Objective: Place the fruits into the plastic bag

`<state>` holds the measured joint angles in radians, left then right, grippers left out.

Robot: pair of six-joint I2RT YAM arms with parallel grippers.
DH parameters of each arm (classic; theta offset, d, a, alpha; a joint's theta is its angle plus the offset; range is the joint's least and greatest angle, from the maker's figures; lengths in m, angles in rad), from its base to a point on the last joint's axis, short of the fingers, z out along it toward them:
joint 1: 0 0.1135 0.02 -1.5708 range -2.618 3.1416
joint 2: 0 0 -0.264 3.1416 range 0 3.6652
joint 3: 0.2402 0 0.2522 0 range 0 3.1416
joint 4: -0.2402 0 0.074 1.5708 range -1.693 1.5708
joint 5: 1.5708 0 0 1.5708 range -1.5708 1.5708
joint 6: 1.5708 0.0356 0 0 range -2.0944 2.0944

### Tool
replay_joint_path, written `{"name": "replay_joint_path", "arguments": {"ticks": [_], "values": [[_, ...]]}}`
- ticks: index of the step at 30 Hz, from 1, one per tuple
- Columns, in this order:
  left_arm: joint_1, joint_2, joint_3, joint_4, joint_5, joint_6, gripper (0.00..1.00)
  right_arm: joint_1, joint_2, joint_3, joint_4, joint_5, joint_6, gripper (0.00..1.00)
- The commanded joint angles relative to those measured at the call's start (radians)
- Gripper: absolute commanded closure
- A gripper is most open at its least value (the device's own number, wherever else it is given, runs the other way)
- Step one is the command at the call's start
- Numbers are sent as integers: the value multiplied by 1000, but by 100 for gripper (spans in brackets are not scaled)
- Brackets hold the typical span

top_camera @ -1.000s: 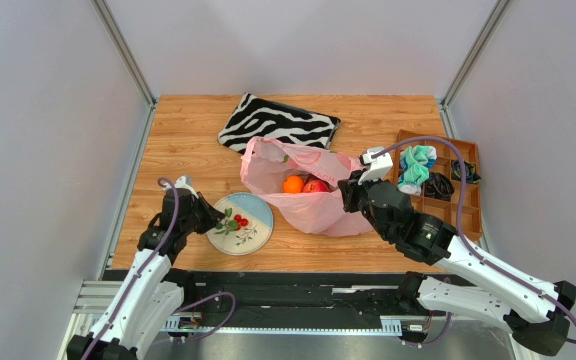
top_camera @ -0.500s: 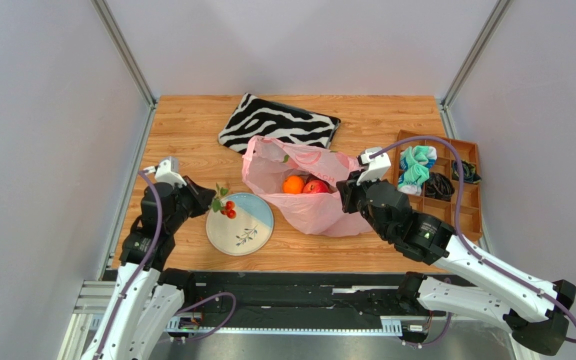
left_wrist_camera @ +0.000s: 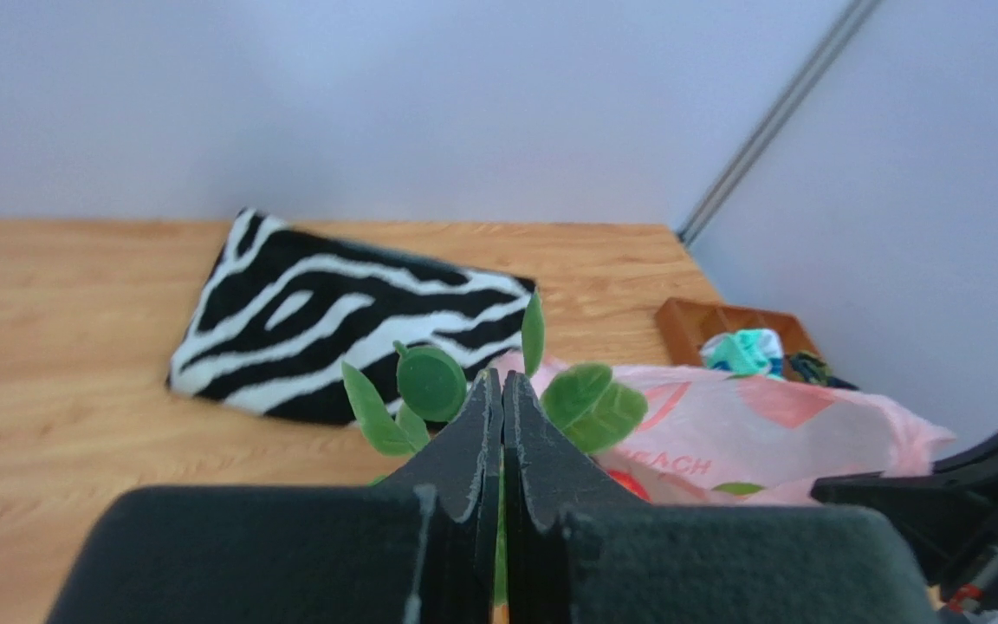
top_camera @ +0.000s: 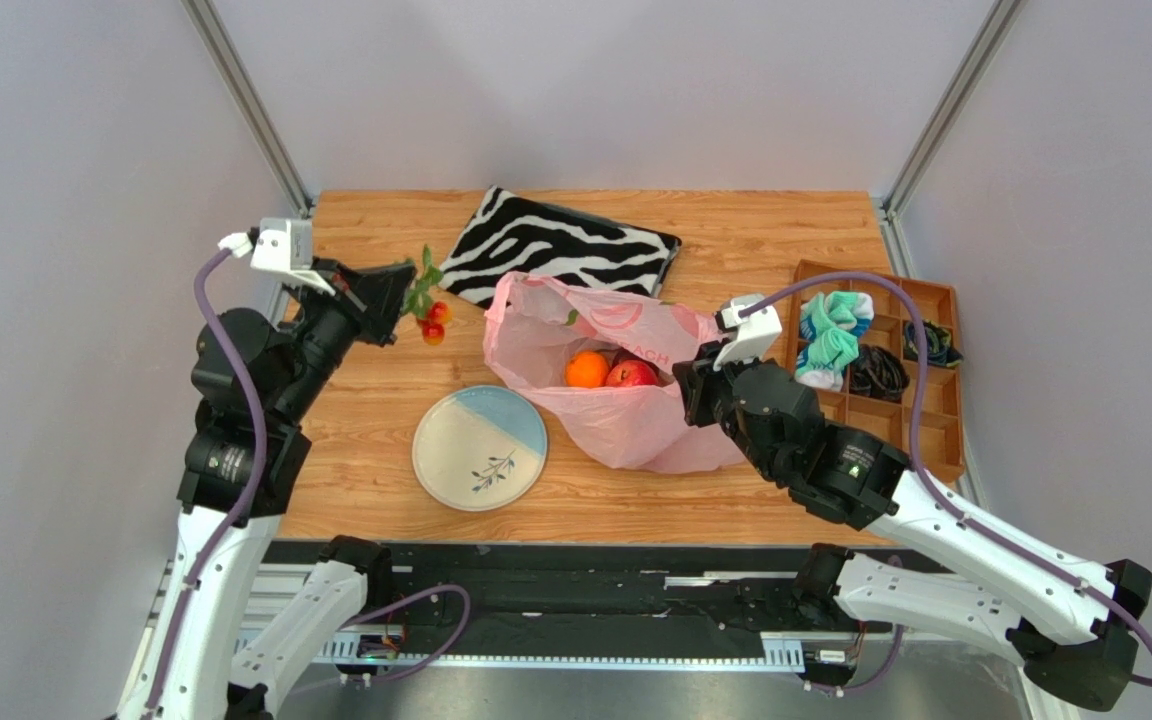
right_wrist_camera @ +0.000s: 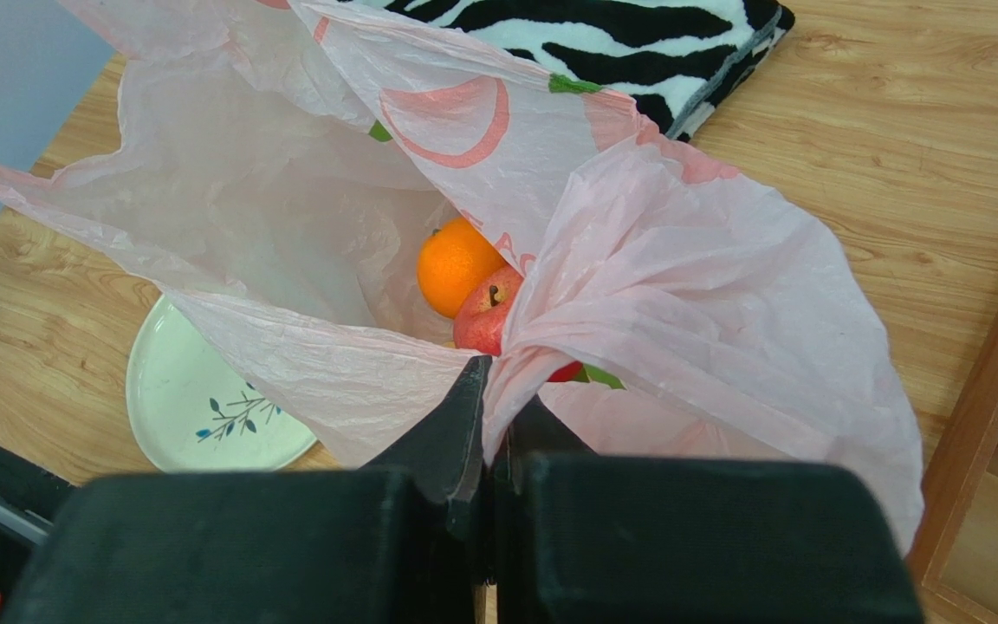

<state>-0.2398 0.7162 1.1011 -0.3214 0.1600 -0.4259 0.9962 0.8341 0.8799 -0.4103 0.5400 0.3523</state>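
Already bagged: an orange [top_camera: 587,369] and a red apple [top_camera: 630,374] lie touching each other inside the plastic bag [top_camera: 620,413], at the centre of the top view.
Berry sprig: the berry sprig [top_camera: 426,305] is off the bench [top_camera: 372,405], hanging in the air in the upper left of the top view. It is left of the bag's mouth and just left of the zebra pouch [top_camera: 555,245].
Left pincer: the left pincer [top_camera: 399,285] is clenched on the sprig's stem. In its wrist view the fingers meet, with green leaves fanning out past the tips.
Right pincer: the right pincer [top_camera: 687,387] is clenched on a fold of the bag's rim at the right of the mouth, holding it up and open.
Plate: the plate [top_camera: 480,447], lower left of the bag, shows only its painted pattern, with no fruit on it.
Left to do: by the look of it, only the sprig remains to be carried over the mouth and let go. No other loose fruit shows on the bench.
Hidden: pink folds cover most of the bag's inside, so any fruit lying under them cannot be counted. A green scrap beside the apple in the right wrist view is too small to name. In the left wrist view the fingers block the berries. The right pincer's tips are buried in the plastic.
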Motion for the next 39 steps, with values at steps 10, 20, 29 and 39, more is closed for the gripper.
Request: {"name": "replay_joint_path", "arguments": {"ticks": [10,20,29,39], "values": [[-524,386,310,85,-187,298,100,1,-21,41,-2,24,5,100],[-573,624,322,27,-272,263,100,1,-36,33,-22,51,5,100],[-573,652,267,-2,-306,228,100,1,-27,30,-16,51,2,100],[-572,594,128,8,-318,176,100,1,-32,22,-10,48,7,100]]}}
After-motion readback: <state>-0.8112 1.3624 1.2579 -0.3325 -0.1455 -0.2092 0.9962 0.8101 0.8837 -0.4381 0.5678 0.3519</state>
